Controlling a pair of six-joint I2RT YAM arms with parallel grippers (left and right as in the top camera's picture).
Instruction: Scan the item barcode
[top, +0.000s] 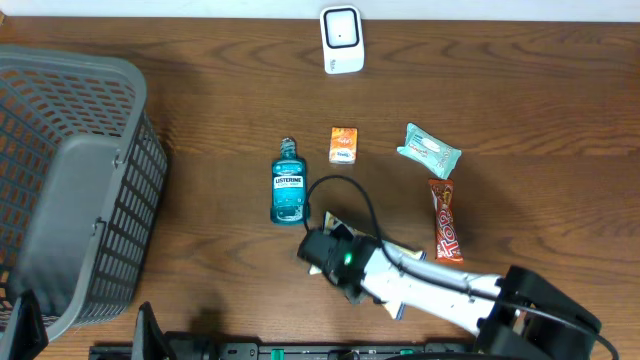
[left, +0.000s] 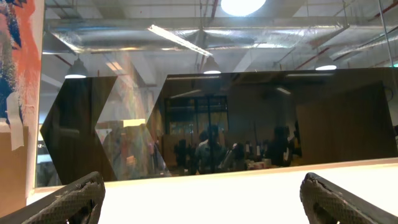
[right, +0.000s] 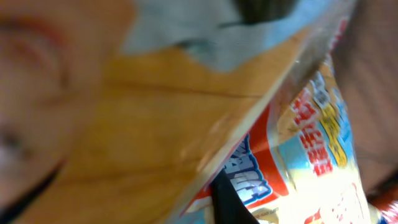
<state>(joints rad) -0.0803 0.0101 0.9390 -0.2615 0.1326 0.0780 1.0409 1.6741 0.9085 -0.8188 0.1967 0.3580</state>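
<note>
Five items lie on the bench in the overhead view: a bottle, a box, wipes, a bar and, nearest, a packet half hidden under the right fingers. The scanner stands at the far edge, well apart from it; a basket sits at the left. Left wrist view: the left fingers are spread wide with nothing between them, aimed up at the room. Right wrist view: the packet fills the picture, blurred; the right fingers are clenched, seemingly pinching it. Judged step: the pick-up grasp. The next move calls for shifting the packet nearer on the bench and letting it go there, its barcode not visible here
</note>
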